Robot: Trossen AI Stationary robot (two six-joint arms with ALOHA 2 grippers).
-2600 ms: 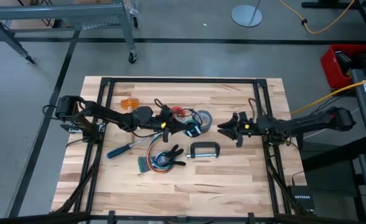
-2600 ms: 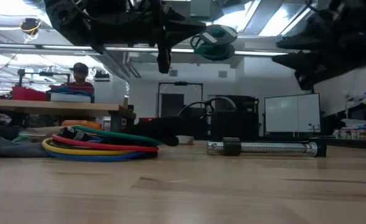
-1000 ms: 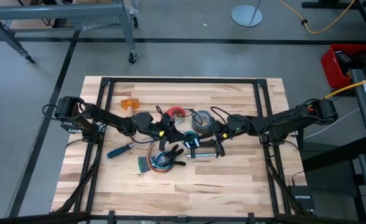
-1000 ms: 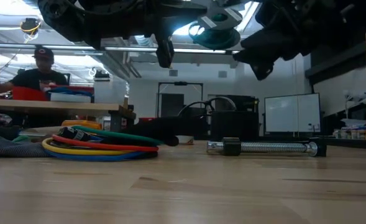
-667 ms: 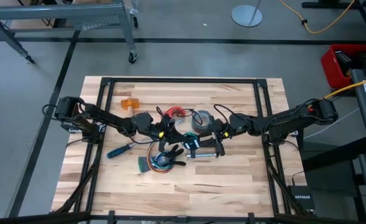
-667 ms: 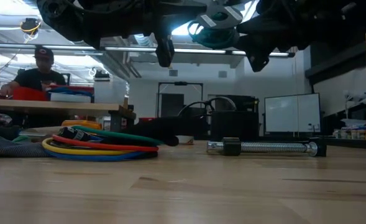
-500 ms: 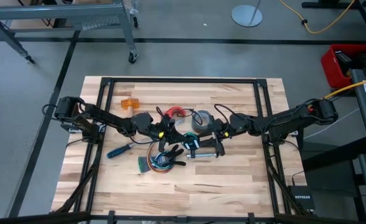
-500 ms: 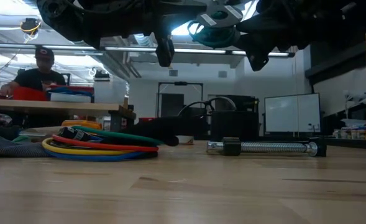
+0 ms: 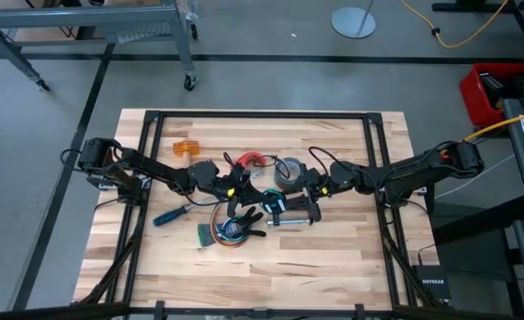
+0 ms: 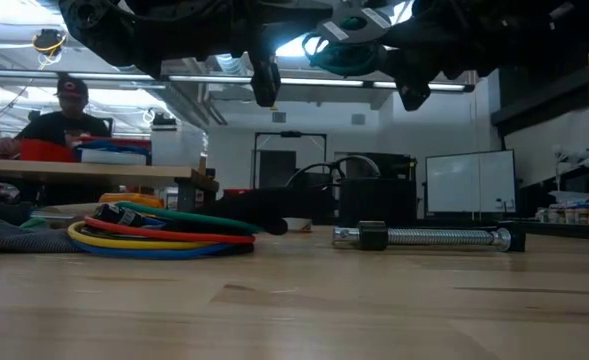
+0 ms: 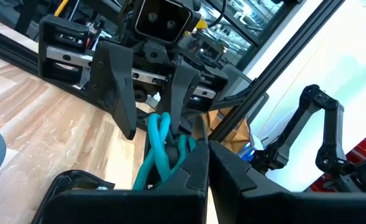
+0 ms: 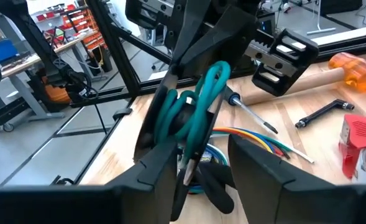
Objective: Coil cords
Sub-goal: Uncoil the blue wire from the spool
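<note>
Above the middle of the wooden table [image 9: 333, 258], the left gripper [image 9: 263, 190] is clamped tight on a small teal cord coil [image 9: 274, 204], holding it up off the surface. In the left wrist view the teal strands [image 11: 161, 149] rise just beyond and to the left of that gripper's own pressed-together fingers. The right gripper [image 9: 308, 192] faces it from the 3 o'clock side, its fingers spread wide on either side of the coil [image 12: 192, 109]; whether they touch it cannot be told from these views.

The multicoloured cord bundle [image 9: 227, 230] lies flat on the table at about 7 o'clock of the held coil, with a black-fingered work glove under it. From the low view the bundle [image 10: 159, 236] shows as stacked yellow, blue, red and green loops.

A metal C-clamp [image 9: 290, 215] lies just beside the grippers at 6 o'clock. A grey tape roll [image 9: 288, 172] sits at 12 o'clock of them, with a small red piece and its thin cord [image 9: 256, 161] at 11 o'clock. A blue-handled screwdriver [image 9: 174, 213] lies at 8 o'clock, an orange object [image 9: 185, 147] at 10 o'clock.
</note>
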